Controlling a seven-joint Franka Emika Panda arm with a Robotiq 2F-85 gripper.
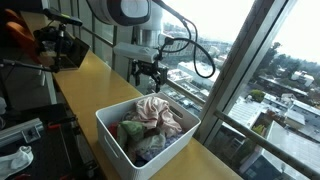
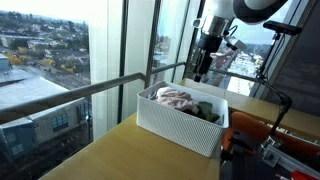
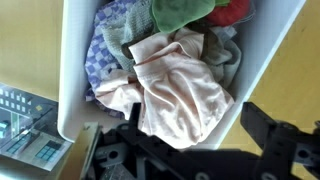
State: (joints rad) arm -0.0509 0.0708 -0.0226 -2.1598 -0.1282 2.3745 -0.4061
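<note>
- One pincer (image 1: pixel 148 75), mine, hung with jaws wide apart, gripping nothing.
- Pink cloth (image 3: pixel 185 85) lay straight below it, crumpled, no clear long axis, topmost in the white bin (image 1: pixel 112 140) on the worktop (image 1: pixel 92 72).

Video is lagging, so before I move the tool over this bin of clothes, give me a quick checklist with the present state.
1. Tool open: ok, jaws wide.
2. Tool empty: ok, nothing between its fingers.
3. Tool over the bin: ok, hanging above it, clear of the rim.
4. Pink cloth on top of the other clothes: ok, uncovered.
5. Bin flat on the table: ok.
</note>
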